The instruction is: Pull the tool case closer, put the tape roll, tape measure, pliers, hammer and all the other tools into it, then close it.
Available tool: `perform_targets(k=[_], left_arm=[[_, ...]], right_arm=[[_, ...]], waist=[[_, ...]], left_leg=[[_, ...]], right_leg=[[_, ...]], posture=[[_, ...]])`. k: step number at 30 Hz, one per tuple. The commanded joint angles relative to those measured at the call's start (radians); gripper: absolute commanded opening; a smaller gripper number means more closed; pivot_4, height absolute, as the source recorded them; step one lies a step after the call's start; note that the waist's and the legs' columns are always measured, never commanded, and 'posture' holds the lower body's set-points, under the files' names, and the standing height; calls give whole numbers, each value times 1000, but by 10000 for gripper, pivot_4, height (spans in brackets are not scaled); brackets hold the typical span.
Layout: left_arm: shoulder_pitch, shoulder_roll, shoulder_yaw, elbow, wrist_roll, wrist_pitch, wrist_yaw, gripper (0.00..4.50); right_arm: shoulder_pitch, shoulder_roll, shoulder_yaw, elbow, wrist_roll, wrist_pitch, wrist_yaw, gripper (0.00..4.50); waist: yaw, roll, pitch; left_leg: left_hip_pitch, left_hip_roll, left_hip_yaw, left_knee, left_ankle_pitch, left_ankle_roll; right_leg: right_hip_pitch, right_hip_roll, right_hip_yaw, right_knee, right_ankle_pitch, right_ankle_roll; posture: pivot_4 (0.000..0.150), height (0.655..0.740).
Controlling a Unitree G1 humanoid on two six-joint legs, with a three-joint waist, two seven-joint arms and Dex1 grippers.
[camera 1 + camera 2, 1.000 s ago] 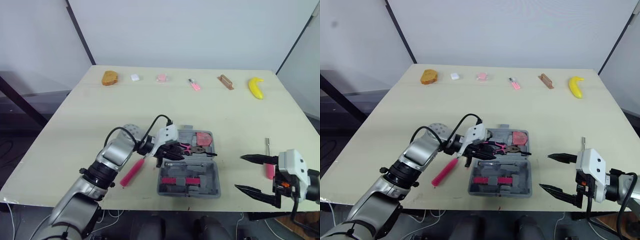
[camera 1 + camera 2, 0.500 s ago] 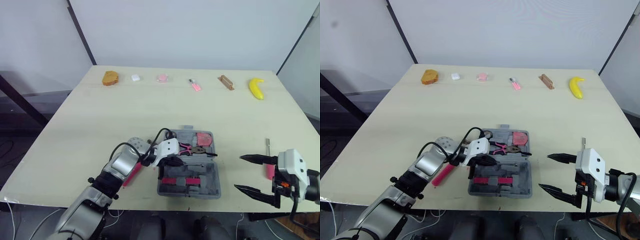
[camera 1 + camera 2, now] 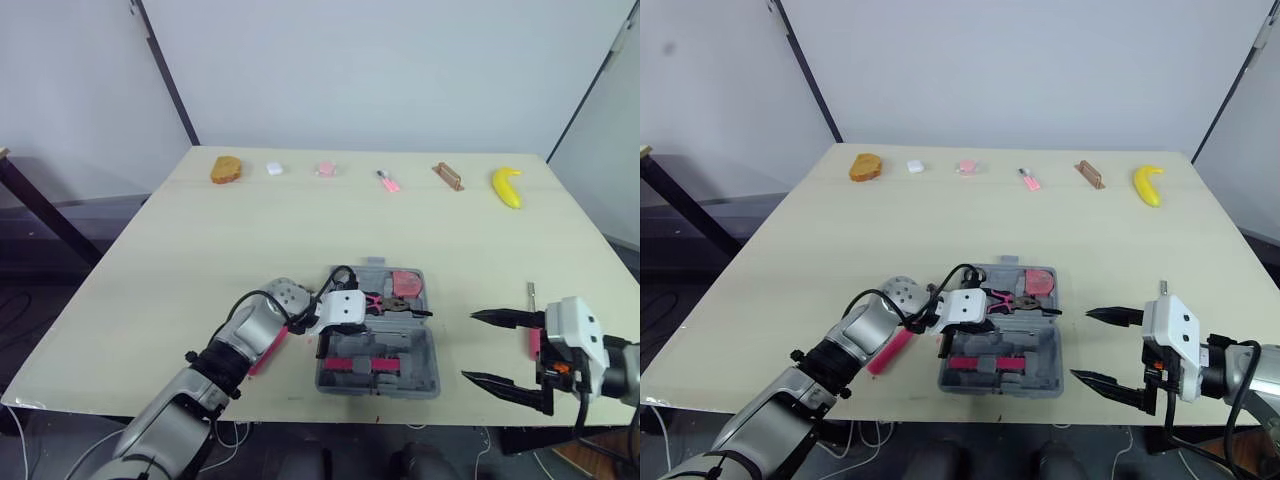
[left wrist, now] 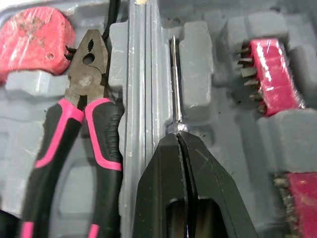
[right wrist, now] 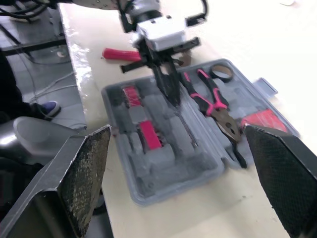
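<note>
Left wrist view: left jaws shut empty at screwdriver (image 4: pixel 174 79) in tool case (image 4: pixel 141 74); right jaws spread, empty.

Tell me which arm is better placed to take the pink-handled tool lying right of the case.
Right: the right gripper, open, hovers beside the pink-handled tool; the left gripper is down in the tool case, fingers shut.

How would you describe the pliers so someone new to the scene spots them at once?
Find the open grey tool case near the front edge of the table. In its far half, next to a flat red item in the corner, lie the pliers. They alone have twin pink-and-black handles ending in a dark metal nose.
</note>
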Motion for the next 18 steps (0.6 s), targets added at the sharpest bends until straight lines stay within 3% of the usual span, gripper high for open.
perform_targets(k=[1, 4, 10, 14, 18], left_arm=[[87, -6, -25, 110, 41, 29, 29, 425], [132, -56, 72, 35, -82, 78, 35, 425], [241, -112, 387, -214, -363, 277, 155, 425], [325, -133, 548, -364, -449, 377, 308, 425], [420, -171, 724, -401, -530, 314, 413, 425]], right_arm=[[-37, 3, 21, 21, 8, -5, 3, 45000], [-51, 19, 28, 56, 8, -20, 5, 45000], [-103, 163, 58, 95, 4, -34, -118, 45000], [-128, 273, 97, 129, -104, -109, -242, 45000], [-200, 392, 144, 190, -164, -136, -363, 45000]], waist=[[-1, 2, -6], [-1, 6, -10], [0, 2, 0], [-2, 2, 6], [-19, 2, 8]], left_leg=[[0, 0, 0, 0, 0, 0], [0, 0, 1, 0, 0, 0], [-4, 1, -2, 0, 0, 0], [-4, 1, -5, 0, 0, 0], [-3, 2, -5, -1, 0, 0]], right_leg=[[0, 0, 0, 0, 0, -1], [0, 0, 1, 0, -1, -1], [-3, 0, -1, 0, 1, 1], [-4, 0, -1, 0, 1, 1], [-4, -2, 1, 0, 3, -2]], posture=[[1500, 7400], [1500, 7400], [1500, 7400], [1500, 7400], [1500, 7400]])
